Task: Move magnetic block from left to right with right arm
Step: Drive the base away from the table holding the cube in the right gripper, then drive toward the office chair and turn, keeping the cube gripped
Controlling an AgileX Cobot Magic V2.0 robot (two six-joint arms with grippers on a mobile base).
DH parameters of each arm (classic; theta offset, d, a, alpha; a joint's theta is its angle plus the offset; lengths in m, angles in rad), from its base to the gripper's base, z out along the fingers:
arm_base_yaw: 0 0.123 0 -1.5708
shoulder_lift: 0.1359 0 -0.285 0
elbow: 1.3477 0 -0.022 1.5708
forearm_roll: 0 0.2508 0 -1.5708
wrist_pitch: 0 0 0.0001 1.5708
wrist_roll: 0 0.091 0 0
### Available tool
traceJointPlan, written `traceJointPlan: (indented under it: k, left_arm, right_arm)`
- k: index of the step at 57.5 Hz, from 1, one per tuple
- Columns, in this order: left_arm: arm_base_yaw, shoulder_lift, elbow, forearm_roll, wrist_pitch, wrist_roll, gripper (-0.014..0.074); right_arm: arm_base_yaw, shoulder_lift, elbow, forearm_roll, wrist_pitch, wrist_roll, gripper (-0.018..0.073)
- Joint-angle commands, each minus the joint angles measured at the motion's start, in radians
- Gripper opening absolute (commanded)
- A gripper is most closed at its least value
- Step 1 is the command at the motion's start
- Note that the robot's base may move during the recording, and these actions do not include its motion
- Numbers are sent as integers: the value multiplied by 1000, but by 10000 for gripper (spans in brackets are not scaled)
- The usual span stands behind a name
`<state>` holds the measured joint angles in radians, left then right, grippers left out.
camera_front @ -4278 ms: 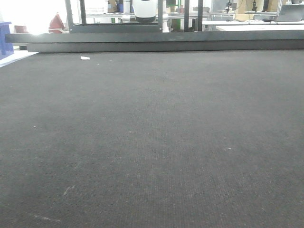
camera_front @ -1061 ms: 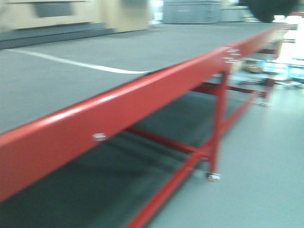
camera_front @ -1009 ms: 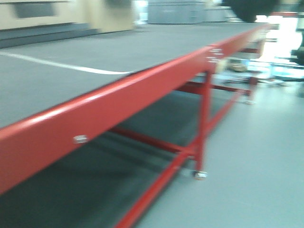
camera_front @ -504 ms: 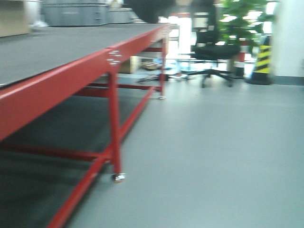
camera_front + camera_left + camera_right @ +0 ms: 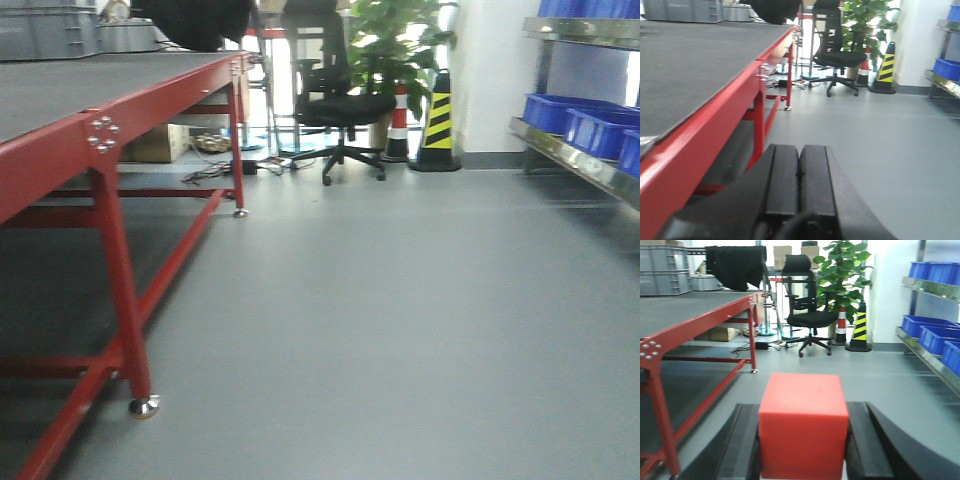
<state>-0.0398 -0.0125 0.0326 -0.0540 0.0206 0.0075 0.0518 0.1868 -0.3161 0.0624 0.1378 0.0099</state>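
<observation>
The magnetic block (image 5: 803,425), a bright-red cube, fills the lower middle of the right wrist view, clamped between the two black fingers of my right gripper (image 5: 803,412). It hangs in the air over the grey floor, off the table. In the left wrist view my left gripper (image 5: 799,152) points out past the red table edge (image 5: 705,135) with its two pads pressed together and nothing between them. Neither gripper nor the block shows in the front view.
A long red-framed table (image 5: 60,150) with a dark mat runs along the left. Ahead stand a black office chair (image 5: 335,105), a striped cone (image 5: 438,125) and a plant (image 5: 395,40). Shelves with blue bins (image 5: 590,125) line the right.
The front view has swung right, from the dark mat and red table edge to the open floor, chair and shelves.
</observation>
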Motion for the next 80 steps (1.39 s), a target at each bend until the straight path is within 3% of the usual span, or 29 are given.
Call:
traceJointPlan:
  k: [1,80]
  left_arm:
    - [0,-13,8,-3,-83,-7,-126]
    - [0,-7,8,-3,-83,-7,-126]
  right_arm:
    - [-6,10,-30,2,-84,-10,329]
    - [-6,11,-30,2,-83,-10,329]
